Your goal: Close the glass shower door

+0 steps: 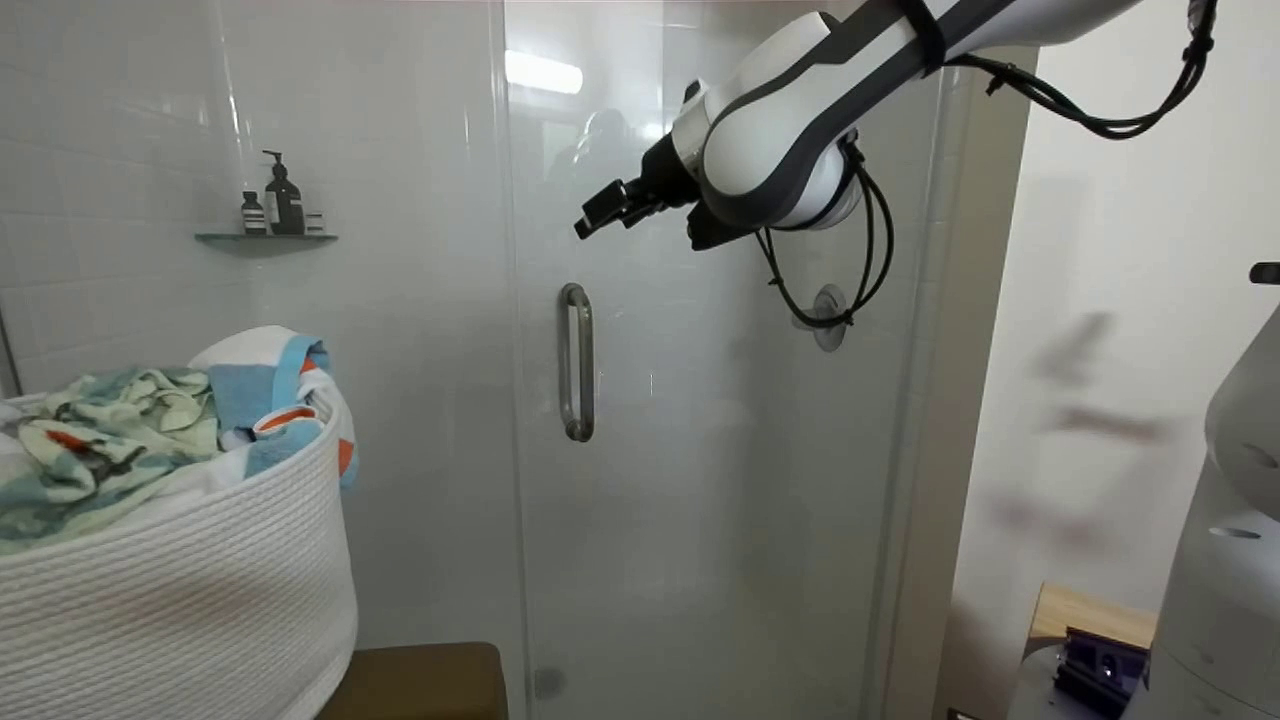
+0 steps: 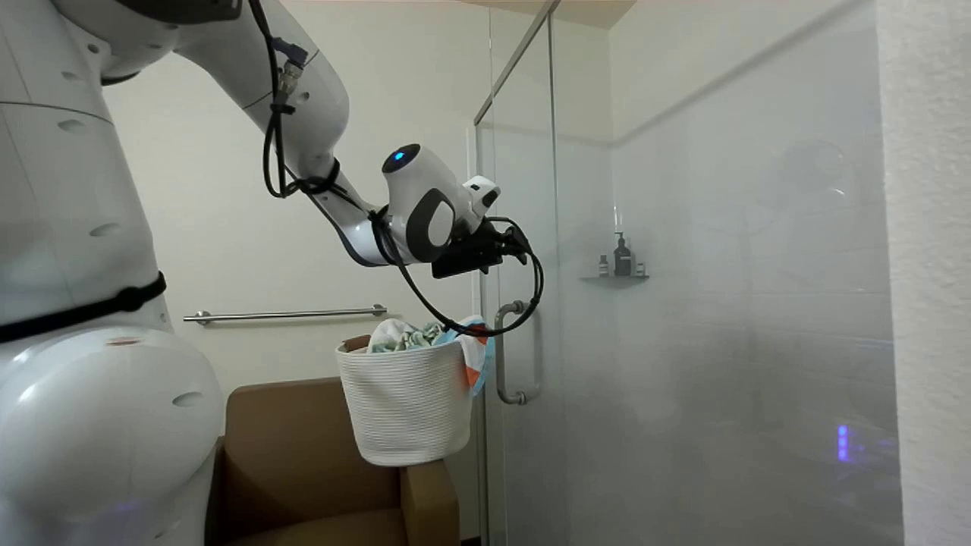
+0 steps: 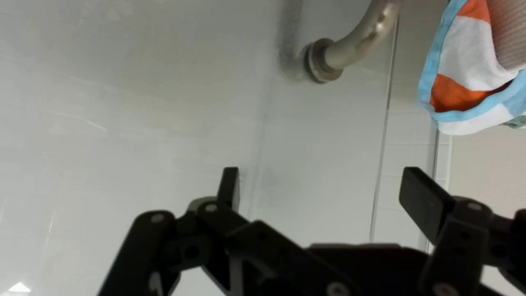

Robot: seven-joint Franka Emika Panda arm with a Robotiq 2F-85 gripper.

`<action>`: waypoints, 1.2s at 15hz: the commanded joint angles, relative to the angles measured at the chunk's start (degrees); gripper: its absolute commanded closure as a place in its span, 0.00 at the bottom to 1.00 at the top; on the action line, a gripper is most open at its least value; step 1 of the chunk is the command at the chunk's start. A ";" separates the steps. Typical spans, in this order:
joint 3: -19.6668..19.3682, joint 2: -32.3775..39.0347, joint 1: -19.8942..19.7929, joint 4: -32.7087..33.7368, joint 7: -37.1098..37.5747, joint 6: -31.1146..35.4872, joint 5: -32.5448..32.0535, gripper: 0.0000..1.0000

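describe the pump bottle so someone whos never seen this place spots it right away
In an exterior view, find the glass shower door, then look left past its handle to the small corner shelf. The dark pump bottle stands on it, between a short bottle and a smaller container. It is the tallest of the three and the only one with a pump head.

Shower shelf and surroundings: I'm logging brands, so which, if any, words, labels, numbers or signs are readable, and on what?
None can be read.
Pump bottle: label too small to read.
Small bottle beside it: label too small to read.
Short container: any print too small to read.
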 commanded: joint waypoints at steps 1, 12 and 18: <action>4.70 -1.41 -5.00 -1.44 0.82 1.77 0.64 0.00; 17.26 -4.18 -18.47 -1.72 2.18 1.53 1.73 0.00; 22.77 -5.64 -23.75 -1.68 3.86 1.22 2.67 0.00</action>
